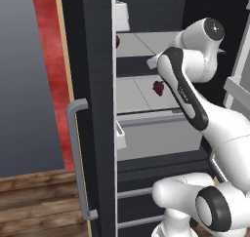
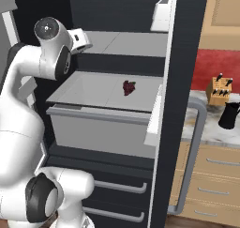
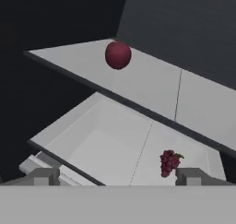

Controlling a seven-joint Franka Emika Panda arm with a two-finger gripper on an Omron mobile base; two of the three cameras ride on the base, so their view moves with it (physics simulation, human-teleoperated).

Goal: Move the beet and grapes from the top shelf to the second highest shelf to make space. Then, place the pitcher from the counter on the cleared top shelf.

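While the grapes already lie on the second highest shelf, the beet rests on the top shelf, so by judgement the beet is the next item to transfer. The jaws stand fully spread and hold nothing; the gripper sits at the front of the fridge, level with the upper of the two shelves.

Relation governing the coming move: in the hand view the beet lies ahead of and above the jaws, further back on the top shelf, near that shelf's left portion. The beet is round, so no long axis constrains the approach. The grapes lie just beside the right fingertip, apart from it.

Visibility limits: in the left base view the fridge door edge cuts off most of the beet, and the arm covers part of the shelves. The pitcher stands on the surface beside the knife block, cropped at the picture edge.
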